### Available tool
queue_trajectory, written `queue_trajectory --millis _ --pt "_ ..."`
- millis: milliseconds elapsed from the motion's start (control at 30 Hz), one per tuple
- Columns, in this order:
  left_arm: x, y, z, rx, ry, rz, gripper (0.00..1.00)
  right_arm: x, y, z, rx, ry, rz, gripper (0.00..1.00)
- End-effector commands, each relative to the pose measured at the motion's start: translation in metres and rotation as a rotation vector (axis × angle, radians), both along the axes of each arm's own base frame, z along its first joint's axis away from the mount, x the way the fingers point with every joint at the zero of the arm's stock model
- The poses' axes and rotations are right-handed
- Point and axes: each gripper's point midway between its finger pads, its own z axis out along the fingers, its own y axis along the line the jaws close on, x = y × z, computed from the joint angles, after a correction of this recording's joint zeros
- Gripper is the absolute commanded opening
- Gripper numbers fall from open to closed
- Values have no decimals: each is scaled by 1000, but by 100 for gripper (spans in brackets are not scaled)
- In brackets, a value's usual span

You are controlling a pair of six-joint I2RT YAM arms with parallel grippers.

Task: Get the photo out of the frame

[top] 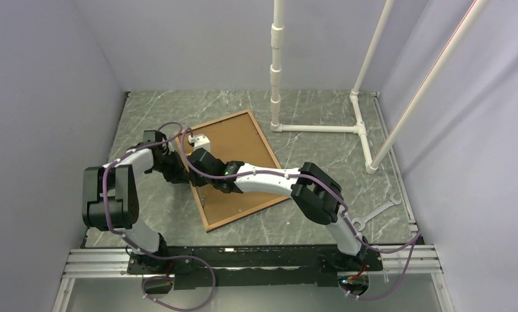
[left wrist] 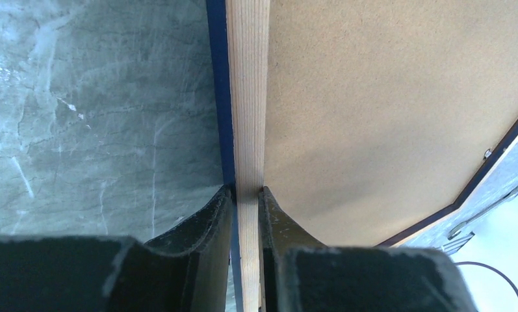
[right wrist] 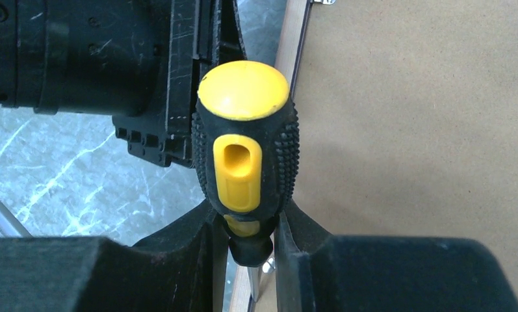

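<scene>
Navy frame (left wrist: 248,97) gripped by left end effector (left wrist: 246,195) (right (right wrist: 246,227): screwdriver (right wrist: 243,130)).

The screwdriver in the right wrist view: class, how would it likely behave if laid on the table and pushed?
The screwdriver probably resists slipping: its black handle is studded, and the right pincer clamps its neck. Its rounded handle suggests it could roll on the smooth table. It looks rigid and probably handle-heavy.

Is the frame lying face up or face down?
Face down: the frame shows its bare wooden rim and the photo's brown back upward.
</scene>
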Motion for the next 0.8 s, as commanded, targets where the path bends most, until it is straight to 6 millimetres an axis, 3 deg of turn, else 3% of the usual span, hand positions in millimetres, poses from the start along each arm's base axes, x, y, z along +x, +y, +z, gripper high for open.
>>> queue_trajectory --millis 0,100,200,433,633,767 --pt "-14 8 -19 81 67 -21 22 7 -20 53 -14 -115 -9 0" --pt "-11 10 -11 92 35 -32 25 1 -28 96 68 -151 4 0" --pt "-6 11 3 101 -25 -45 31 -4 -43 114 124 -143 9 0" --pt "1 5 48 90 -235 -72 53 -4 -92 98 207 -54 7 0" --pt "-18 -36 119 -71 -571 -127 70 1 -145 95 378 81 -11 0" --pt "-46 -90 159 -223 -738 -255 77 3 -161 98 467 147 19 0"
